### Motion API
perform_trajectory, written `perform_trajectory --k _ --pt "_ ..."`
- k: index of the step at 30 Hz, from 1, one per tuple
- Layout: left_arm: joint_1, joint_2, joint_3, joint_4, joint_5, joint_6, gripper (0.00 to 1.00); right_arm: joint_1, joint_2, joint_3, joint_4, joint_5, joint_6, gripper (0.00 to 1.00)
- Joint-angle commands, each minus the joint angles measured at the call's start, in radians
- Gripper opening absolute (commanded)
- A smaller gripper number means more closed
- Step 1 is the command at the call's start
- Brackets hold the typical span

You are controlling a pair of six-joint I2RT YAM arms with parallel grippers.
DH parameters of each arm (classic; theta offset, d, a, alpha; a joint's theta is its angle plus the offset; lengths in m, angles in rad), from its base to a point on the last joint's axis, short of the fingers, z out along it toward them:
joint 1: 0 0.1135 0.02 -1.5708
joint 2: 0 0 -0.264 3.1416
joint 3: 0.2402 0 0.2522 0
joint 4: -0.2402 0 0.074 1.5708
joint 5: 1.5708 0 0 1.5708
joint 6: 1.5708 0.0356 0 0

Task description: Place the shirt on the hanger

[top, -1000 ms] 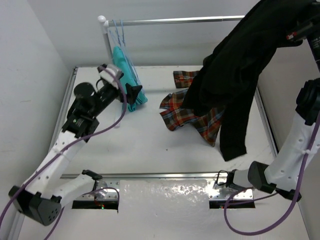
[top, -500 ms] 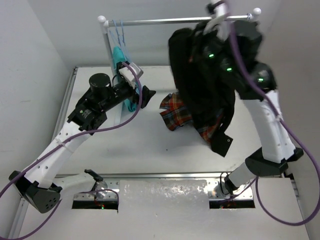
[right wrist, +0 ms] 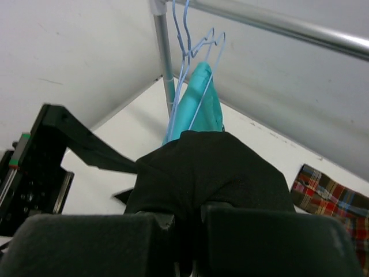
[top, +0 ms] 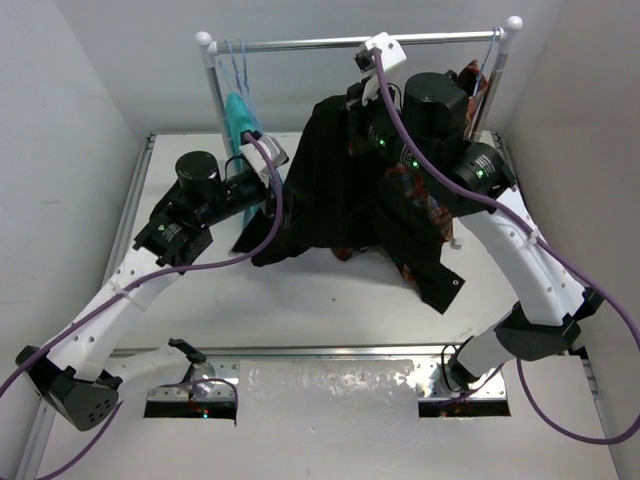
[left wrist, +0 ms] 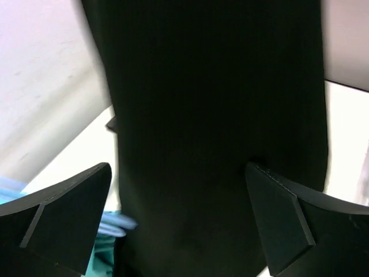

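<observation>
The shirt [left wrist: 213, 115] hangs between spread left fingers [left wrist: 57, 213], beside the teal garment [right wrist: 199, 107].

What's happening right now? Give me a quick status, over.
Right gripper shut on black shirt, held up. Left gripper open, straddling the shirt. Shirt not on blue hanger yet; teal garment hangs by it.

The top view is bright and evenly lit, with soft shadows on the table [top: 300, 295] under the shirt [top: 330, 190], which reads as flat black, and glare on the metal strip [top: 330, 385] at the near edge. The left wrist view is dim and soft, its left fingers [left wrist: 63, 208] blurred. The right fingers [right wrist: 86, 242] are out of focus too; the rail [right wrist: 288, 27] gleams.
</observation>
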Motion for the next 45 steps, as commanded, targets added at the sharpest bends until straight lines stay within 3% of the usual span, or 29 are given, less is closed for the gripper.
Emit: perform_trajectory --k 1,3,5,7,8,9,11,12,13,14,15,16,17,18,22,27,30,31,32,33,34,35,37,38,42,45 --pt "-0.009 0.007 -0.011 0.010 0.124 0.019 1.00 -0.004 -0.023 0.027 0.119 -0.011 0.016 0.00" --pt "-0.013 0.025 -0.024 0.011 0.146 0.009 1.00 -0.004 -0.025 0.012 0.148 -0.053 0.023 0.00" --pt "-0.017 0.062 -0.022 0.013 0.137 -0.001 0.80 -0.004 -0.028 -0.008 0.151 -0.070 0.024 0.00" --pt "-0.017 0.083 -0.010 0.008 0.125 -0.004 0.42 -0.004 -0.034 -0.032 0.124 -0.070 0.021 0.00" --pt "-0.017 0.085 -0.007 0.005 0.109 0.001 0.05 -0.007 -0.046 -0.063 0.102 -0.019 0.017 0.00" --pt "-0.017 0.082 -0.007 0.001 0.103 0.015 0.00 -0.017 -0.054 -0.084 0.047 0.027 0.006 0.00" --pt "-0.022 0.068 -0.007 -0.019 0.133 0.079 0.00 -0.069 -0.077 -0.184 -0.016 0.097 0.062 0.00" --pt "-0.026 0.065 -0.010 -0.041 0.146 0.097 0.00 -0.162 -0.089 -0.228 -0.060 0.084 0.099 0.00" --pt "-0.042 0.066 -0.011 -0.065 0.175 0.125 0.15 -0.238 -0.126 -0.355 -0.063 0.081 0.139 0.10" --pt "-0.051 0.071 -0.011 -0.065 0.195 0.125 0.40 -0.238 -0.126 -0.427 -0.064 0.081 0.139 0.11" --pt "-0.055 0.076 -0.011 -0.091 0.215 0.146 0.68 -0.269 -0.160 -0.486 -0.059 0.114 0.121 0.25" --pt "-0.059 0.080 -0.016 -0.104 0.236 0.159 0.96 -0.274 -0.165 -0.564 -0.062 0.209 0.097 0.66" --pt "-0.063 0.079 -0.021 -0.105 0.246 0.167 1.00 -0.275 -0.157 -0.571 -0.080 0.269 0.046 0.92" --pt "-0.063 0.076 -0.028 -0.098 0.237 0.162 1.00 -0.275 -0.119 -0.559 -0.146 0.367 0.023 0.99" --pt "-0.062 0.036 -0.036 -0.079 0.049 0.165 1.00 -0.271 -0.060 -0.387 -0.254 0.443 -0.013 0.99" --pt "-0.060 -0.105 -0.164 0.062 -0.323 0.043 1.00 -0.111 -0.152 -0.497 -0.047 0.558 -0.124 0.99" --pt "-0.057 -0.206 -0.258 0.091 -0.580 -0.049 0.97 -0.047 -0.158 -0.625 0.023 0.419 -0.094 0.93" --pt "-0.057 -0.232 -0.281 0.080 -0.616 -0.095 0.95 -0.016 -0.160 -0.676 0.062 0.357 -0.080 0.76" --pt "-0.057 -0.284 -0.322 0.071 -0.656 -0.115 0.92 0.004 -0.159 -0.734 0.153 0.210 -0.074 0.20" --pt "-0.052 -0.308 -0.338 0.061 -0.737 -0.131 0.86 0.024 -0.155 -0.849 0.203 0.147 -0.066 0.06" --pt "-0.042 -0.324 -0.353 0.032 -0.765 -0.142 0.82 0.051 -0.148 -0.906 0.266 0.081 -0.048 0.03" --pt "-0.023 -0.346 -0.378 0.019 -0.790 -0.139 0.78 0.067 -0.139 -0.993 0.376 -0.042 -0.045 0.23" --pt "0.006 -0.351 -0.406 0.011 -0.921 -0.119 0.69 0.116 -0.077 -1.038 0.447 -0.101 -0.060 0.65" --pt "0.007 -0.358 -0.430 0.019 -0.951 -0.103 0.68 0.128 -0.047 -1.046 0.476 -0.109 -0.066 0.97" --pt "0.006 -0.369 -0.446 0.019 -0.900 -0.102 0.71 0.144 0.131 -1.028 0.496 -0.087 -0.060 0.99" --pt "0.006 -0.349 -0.470 0.040 -0.961 -0.087 0.72 0.144 0.280 -0.982 0.452 -0.042 -0.072 0.99"
